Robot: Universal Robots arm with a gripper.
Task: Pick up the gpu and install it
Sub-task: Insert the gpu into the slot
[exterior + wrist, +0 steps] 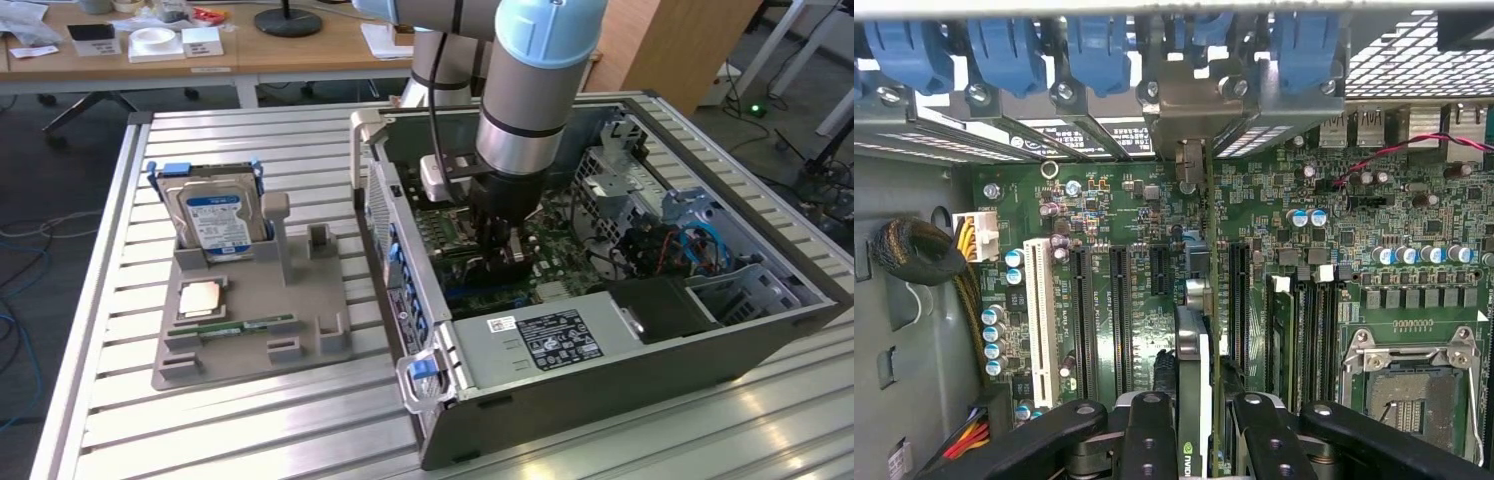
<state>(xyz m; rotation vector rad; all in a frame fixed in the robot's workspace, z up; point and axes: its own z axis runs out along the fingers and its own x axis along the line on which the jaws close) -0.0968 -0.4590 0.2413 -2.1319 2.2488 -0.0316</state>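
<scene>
Black jaws (1197,425) clamp gpu (1194,340) edge-on over motherboard (1104,220), arm vertical.

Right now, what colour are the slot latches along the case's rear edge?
Blue. The slot latches show best in the wrist view, lined up above the motherboard.

1. A slatted aluminium table (267,140) carries everything.
2. A grey holder tray (254,320) lies toward the exterior view's left.
3. An open computer case (601,380) sits beside it, apart.
</scene>
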